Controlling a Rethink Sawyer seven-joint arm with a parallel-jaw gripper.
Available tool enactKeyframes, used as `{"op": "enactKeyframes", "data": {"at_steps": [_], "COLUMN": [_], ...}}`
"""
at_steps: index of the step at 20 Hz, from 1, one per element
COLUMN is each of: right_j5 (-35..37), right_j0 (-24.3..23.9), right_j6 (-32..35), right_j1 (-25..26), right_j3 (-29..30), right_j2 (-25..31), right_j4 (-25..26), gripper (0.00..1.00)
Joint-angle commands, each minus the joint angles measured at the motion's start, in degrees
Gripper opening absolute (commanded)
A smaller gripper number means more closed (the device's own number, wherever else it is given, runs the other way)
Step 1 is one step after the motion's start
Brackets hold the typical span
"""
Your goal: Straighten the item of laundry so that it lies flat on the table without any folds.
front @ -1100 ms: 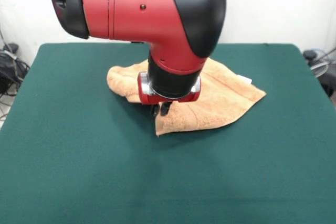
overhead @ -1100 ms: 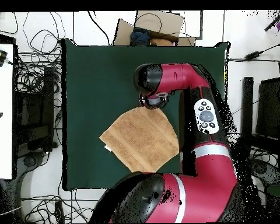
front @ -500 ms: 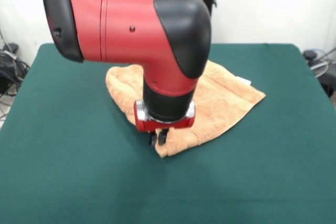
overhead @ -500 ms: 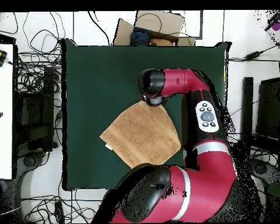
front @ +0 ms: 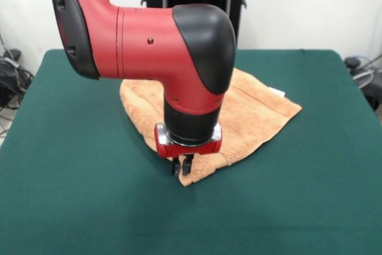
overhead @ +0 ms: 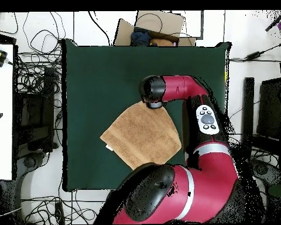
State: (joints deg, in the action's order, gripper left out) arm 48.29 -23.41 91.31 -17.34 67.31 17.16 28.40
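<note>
Gripper pinched narrow on the near corner of the towel, having eased it slightly nearward over the last second; towel lies mid-table, now drawn into a near-flat diamond; judgement: fold mostly pulled out, release likely next.

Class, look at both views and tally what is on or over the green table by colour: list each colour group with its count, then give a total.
Orange-tan: 1, the rectangular terry-cloth towel
White: 1, the small tag on the towel's edge
Red and black: 1, the robot arm with its end effector at the towel's near corner
Dark green: 1, the cloth-covered table
Total: 4
</note>
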Motion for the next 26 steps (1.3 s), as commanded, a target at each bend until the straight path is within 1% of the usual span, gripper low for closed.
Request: {"op": "enactKeyframes", "data": {"at_steps": [1, 5, 9, 10, 16, 20, 21, 26], "right_j5": [-3.4, -3.0, -2.5, -2.3, -0.5, -0.7, -0.7, -1.8], "right_j0": [1.4, 1.6, 1.3, 1.2, 1.0, 0.6, 0.5, -0.6], "right_j6": [-1.1, -0.2, -1.0, -1.3, -2.0, -2.3, -2.4, -2.6], "right_j1": [-2.0, -2.0, -1.7, -1.6, -0.8, -0.7, -0.7, -0.4], "right_j3": [8.8, 9.5, 9.6, 9.4, 7.6, 7.5, 7.5, 8.2], "right_j2": [-1.5, -1.7, -1.2, -1.0, -0.6, -0.3, -0.2, 0.8], "right_j4": [3.9, 3.3, 3.3, 3.2, 2.6, 2.4, 2.4, 1.6], "gripper": [0.00, 0.00, 0.00, 1.00, 1.00, 1.00, 0.00, 0.00]}}
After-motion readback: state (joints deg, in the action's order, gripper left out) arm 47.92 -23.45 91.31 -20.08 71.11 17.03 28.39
